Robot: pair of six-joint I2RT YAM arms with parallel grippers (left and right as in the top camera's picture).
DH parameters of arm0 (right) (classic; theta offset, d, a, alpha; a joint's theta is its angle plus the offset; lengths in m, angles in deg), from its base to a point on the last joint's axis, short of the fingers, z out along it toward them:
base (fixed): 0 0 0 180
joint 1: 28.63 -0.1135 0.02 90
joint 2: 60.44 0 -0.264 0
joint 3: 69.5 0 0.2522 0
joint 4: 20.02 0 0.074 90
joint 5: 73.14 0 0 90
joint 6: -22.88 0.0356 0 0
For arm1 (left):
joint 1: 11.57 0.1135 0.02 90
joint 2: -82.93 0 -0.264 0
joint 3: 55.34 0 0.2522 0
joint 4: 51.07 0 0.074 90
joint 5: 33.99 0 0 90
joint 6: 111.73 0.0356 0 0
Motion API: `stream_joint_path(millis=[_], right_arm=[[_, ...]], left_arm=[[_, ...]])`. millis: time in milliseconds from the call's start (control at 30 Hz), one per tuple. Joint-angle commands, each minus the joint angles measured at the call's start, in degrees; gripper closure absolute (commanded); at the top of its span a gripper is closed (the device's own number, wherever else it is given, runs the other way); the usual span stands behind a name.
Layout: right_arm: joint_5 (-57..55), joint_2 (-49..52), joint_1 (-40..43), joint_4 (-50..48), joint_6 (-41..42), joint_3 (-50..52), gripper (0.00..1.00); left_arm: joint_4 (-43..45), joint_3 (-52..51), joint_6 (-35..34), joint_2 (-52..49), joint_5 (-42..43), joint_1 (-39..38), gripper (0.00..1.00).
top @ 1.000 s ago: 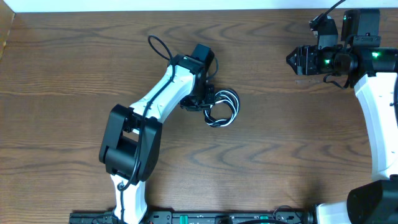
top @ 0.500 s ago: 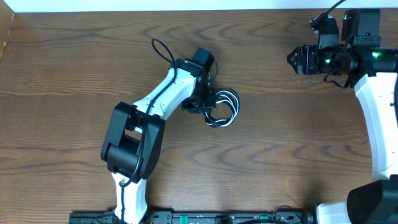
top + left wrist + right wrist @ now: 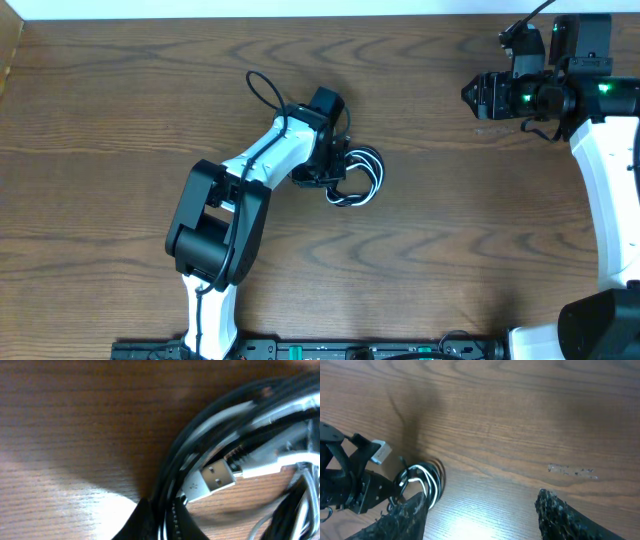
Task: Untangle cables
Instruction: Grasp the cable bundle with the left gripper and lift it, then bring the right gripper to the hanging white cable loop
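Observation:
The cables (image 3: 362,175), a thin black cord and a thin white one wound into one small coil, lie on the wooden table near its middle. My left gripper (image 3: 336,170) is at the coil's left side. In the left wrist view it (image 3: 165,519) is shut on black and white strands of the coil (image 3: 190,455). A white USB plug (image 3: 212,477) lies inside the loop. My right gripper (image 3: 468,97) hovers far off at the back right. Its jaws stand open and empty (image 3: 482,510), and the coil (image 3: 427,482) shows beyond its left finger (image 3: 405,515).
The left arm's own thick black wire (image 3: 262,88) loops up behind its wrist. A faint pale smudge (image 3: 570,470) marks the wood near the right gripper. The table's back edge (image 3: 300,18) meets a white wall, and the right arm's base (image 3: 600,320) stands at the right.
The left gripper's jaws have closed onto the coil's strands, and the left arm has lowered slightly. The right arm has stayed where it was.

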Motion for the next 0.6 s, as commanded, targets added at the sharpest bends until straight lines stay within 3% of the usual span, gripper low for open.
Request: stream_joint_path(millis=[0, 300, 433, 567], right_arm=[[-0.5, 0.3, -0.3, -0.4, 0.8, 0.4, 0.34], [1.4, 0.3, -0.6, -1.2, 2.3, 0.4, 0.34], [5.7, 0.3, -2.3, -2.5, 2.6, 0.5, 0.34], [6.0, 0.3, -5.1, -3.6, 6.2, 0.5, 0.35]], left_arm=[[-0.2, -1.4, -0.9, -0.2, -1.0, -0.2, 0.92], [9.4, 1.6, -1.2, 14.3, -3.6, -0.1, 0.93], [17.4, 1.6, -8.2, 21.8, -3.6, -0.1, 0.93], [19.1, 1.6, -15.0, 24.6, -3.6, -0.1, 0.93]])
